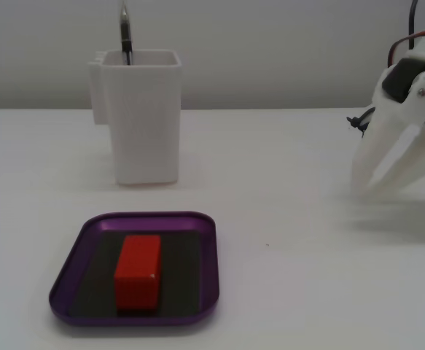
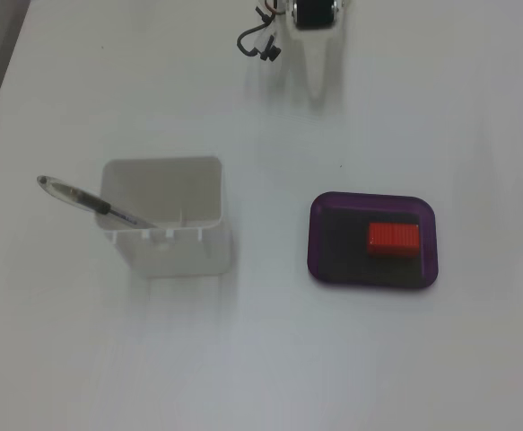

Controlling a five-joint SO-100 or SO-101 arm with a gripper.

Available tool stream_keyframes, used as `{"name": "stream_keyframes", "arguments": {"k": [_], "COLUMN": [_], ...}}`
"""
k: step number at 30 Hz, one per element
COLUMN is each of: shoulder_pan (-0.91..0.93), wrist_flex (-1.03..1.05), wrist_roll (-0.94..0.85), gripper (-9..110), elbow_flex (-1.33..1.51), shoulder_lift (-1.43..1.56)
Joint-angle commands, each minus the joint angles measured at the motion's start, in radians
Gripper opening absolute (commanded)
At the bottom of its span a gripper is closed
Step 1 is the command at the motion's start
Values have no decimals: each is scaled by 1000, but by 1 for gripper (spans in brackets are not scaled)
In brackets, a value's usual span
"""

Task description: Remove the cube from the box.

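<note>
Tabletop (image 1: 307, 292), white and bare, carries everything. Largest on it is the tall white container (image 1: 145, 117) with a pen (image 2: 91, 204) leaning inside, a bystander to the job. Next, the arm's gripper (image 1: 369, 182) hangs at the right edge of a fixed view, fingers shut and empty, tips just above the table, well apart from the box (image 1: 73, 288); it is on the move. The purple box lies flat near the front, rim low enough for an easy lift. Inside it sits the cube (image 1: 138, 271), untouched, resting on the dark bottom.
</note>
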Motion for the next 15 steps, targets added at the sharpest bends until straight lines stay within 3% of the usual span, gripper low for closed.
{"name": "stream_keyframes", "arguments": {"k": [1,7,15], "shoulder_pan": [5,6,-9], "wrist_flex": [-12,-28,-12], "wrist_roll": [-21,-34,-21], "gripper": [0,0,6], "elbow_flex": [-149,-272,-664], "shoulder_lift": [15,-100,-713]}}
